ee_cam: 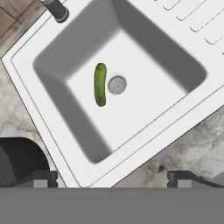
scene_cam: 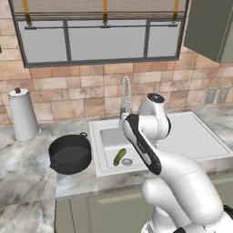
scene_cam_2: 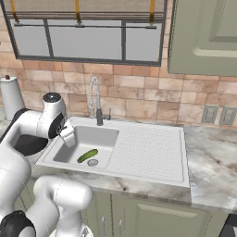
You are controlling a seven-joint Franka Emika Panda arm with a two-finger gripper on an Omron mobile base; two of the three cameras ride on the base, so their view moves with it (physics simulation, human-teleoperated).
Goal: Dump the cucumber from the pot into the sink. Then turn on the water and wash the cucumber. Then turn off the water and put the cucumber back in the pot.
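Cucumber [ee_cam: 100,84]: lay flat on the floor of the sink [scene_cam: 102,170] basin, just beside the round drain [ee_cam: 117,85] and apparently not touching it.
Pot [scene_cam: 70,154]: stood upright on the counter [scene_cam: 27,182] just left of the sink, with nothing visible inside.
Gripper [ee_cam: 111,179]: hung above the basin, pointing down into it; jaws spread wide, nothing between them.
Bearing, cucumber from gripper: below and ahead along the hand's line of sight, a little toward the pot-side finger (judged from the hand view).
Long axis: ran roughly crosswise to the line joining the two fingertips in the hand view, so the jaws looked already set to close across the short width.
Water: no stream visible from the faucet [scene_cam_2: 95,99]; the tap seemed off, though the handle [scene_cam_2: 107,116] position was too small to read.
Step in hand (judgement): cucumber already dumped; whether washing was done cannot be told here.
Next move calls for: either a reach to the faucet handle, or a straight descent onto the cucumber.
Risk: the fingertip nearer the drain could catch it on the way down.
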